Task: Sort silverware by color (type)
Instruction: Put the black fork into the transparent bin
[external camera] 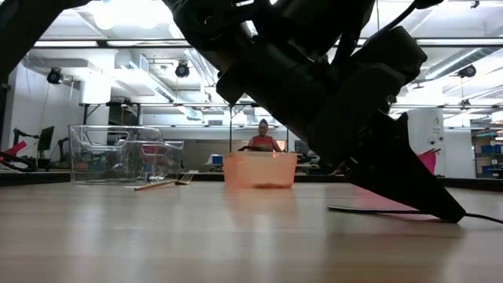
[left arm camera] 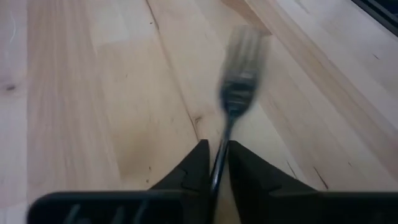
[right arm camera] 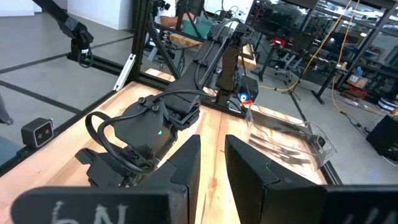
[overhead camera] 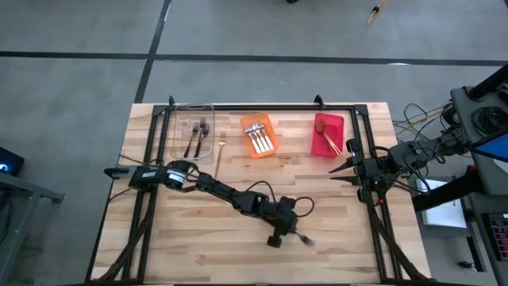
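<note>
Left hand (left arm camera: 214, 163) sits low over the near middle of the wooden surface (overhead camera: 190, 230), its fingers clamped on the handle of a dark metal fork (left arm camera: 236, 93) whose tines point away from the wrist; right hand (overhead camera: 343, 169) waits at the surface's right edge, fingers a small gap apart, holding nothing; a clear bin (overhead camera: 193, 135) holds two dark forks (overhead camera: 196, 135); a gold fork (overhead camera: 220, 152) lies just beside it; an orange bin (overhead camera: 258, 135) holds white-handled forks (overhead camera: 260, 140); a red bin (overhead camera: 328, 134) holds gold pieces.
</note>
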`<state>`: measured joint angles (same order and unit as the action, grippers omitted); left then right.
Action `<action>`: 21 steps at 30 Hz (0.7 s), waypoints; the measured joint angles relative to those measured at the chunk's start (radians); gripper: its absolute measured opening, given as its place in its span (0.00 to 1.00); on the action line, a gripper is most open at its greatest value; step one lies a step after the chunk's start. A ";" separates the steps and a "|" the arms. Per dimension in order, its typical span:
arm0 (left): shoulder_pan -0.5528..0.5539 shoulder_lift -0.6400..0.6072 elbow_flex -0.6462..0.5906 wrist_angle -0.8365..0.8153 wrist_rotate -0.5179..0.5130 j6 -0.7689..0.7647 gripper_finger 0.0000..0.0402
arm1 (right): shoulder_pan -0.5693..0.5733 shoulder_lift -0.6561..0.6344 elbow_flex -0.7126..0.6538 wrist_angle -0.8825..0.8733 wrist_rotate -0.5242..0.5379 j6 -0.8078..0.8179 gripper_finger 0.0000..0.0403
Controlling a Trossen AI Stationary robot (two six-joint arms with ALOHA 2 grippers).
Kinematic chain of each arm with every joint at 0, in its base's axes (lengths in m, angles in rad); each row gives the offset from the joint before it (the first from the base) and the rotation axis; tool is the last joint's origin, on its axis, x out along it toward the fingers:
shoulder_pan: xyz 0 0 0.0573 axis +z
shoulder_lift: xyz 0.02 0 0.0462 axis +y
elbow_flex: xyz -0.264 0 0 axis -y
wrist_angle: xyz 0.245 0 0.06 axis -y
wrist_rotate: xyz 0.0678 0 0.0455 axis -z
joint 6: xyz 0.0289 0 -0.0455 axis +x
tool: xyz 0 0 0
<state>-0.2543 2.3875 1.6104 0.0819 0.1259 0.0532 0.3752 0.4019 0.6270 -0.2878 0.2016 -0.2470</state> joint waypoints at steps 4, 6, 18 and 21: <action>0.000 0.000 0.000 -0.003 -0.007 -0.025 0.01 | 0.000 0.000 0.000 0.000 0.000 0.000 0.16; 0.000 0.000 -0.001 -0.004 -0.017 -0.035 0.01 | 0.000 0.000 0.000 0.000 0.000 0.000 0.16; -0.001 -0.006 -0.003 -0.002 -0.052 -0.114 0.00 | 0.000 0.000 0.000 0.000 0.000 0.001 0.16; -0.002 -0.015 -0.004 -0.010 -0.072 -0.113 0.00 | 0.000 0.000 0.000 0.000 0.000 0.001 0.16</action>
<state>-0.2562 2.3728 1.6060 0.0724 0.0543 -0.0600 0.3752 0.4019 0.6270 -0.2882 0.2020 -0.2463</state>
